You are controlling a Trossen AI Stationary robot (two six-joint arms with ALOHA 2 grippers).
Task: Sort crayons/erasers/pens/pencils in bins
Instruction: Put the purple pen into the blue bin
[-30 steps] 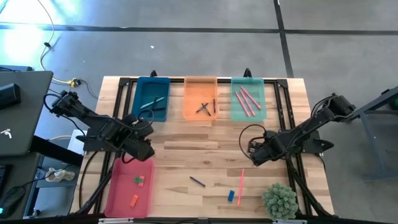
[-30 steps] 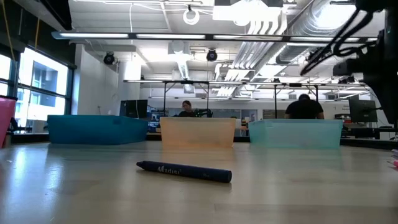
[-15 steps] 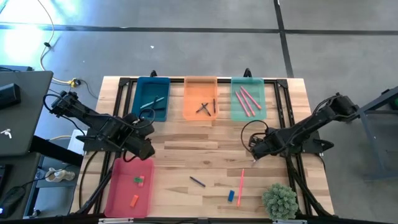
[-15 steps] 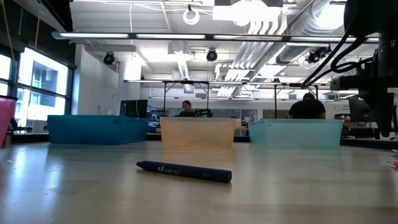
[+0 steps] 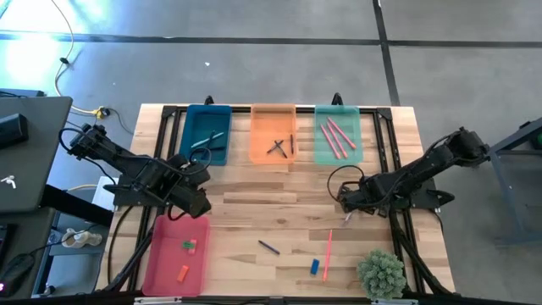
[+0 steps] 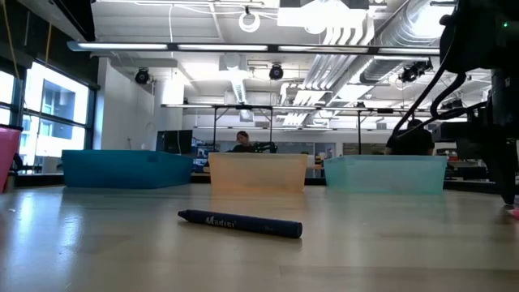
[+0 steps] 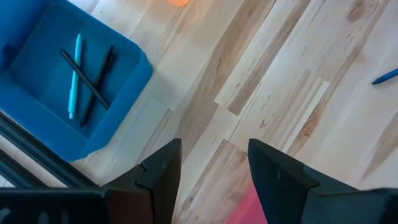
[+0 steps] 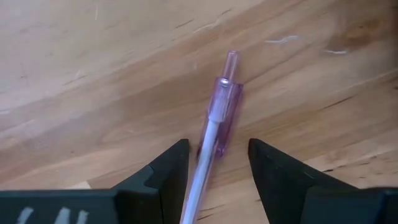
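Note:
My right gripper (image 5: pixel 345 206) is open and low over the table's right-middle part. In the right wrist view its fingers (image 8: pixel 165 177) stand on either side of a pen (image 8: pixel 214 134) with a clear purple cap and a pale barrel, which lies flat on the wood. My left gripper (image 5: pixel 196 206) waits open just beyond the far end of the pink-red bin (image 5: pixel 161 263). That bin holds a green eraser (image 5: pixel 190 245) and an orange eraser (image 5: pixel 182 273). The teal-blue bin (image 5: pixel 193 127), the orange bin (image 5: pixel 262 127) and the mint bin (image 5: pixel 322 144) line the far edge.
A dark blue crayon (image 5: pixel 269 247), a long orange-pink stick (image 5: pixel 328 252) and a blue eraser (image 5: pixel 314 266) lie on the near-middle of the table. A small green plant (image 5: pixel 380 273) stands at the near right corner. Bare wood lies between the two arms.
My right gripper has come down toward the table over the purple-capped pen. In the low view that arm drops from high at the right to just above the tabletop. The left arm and the loose things have kept still.

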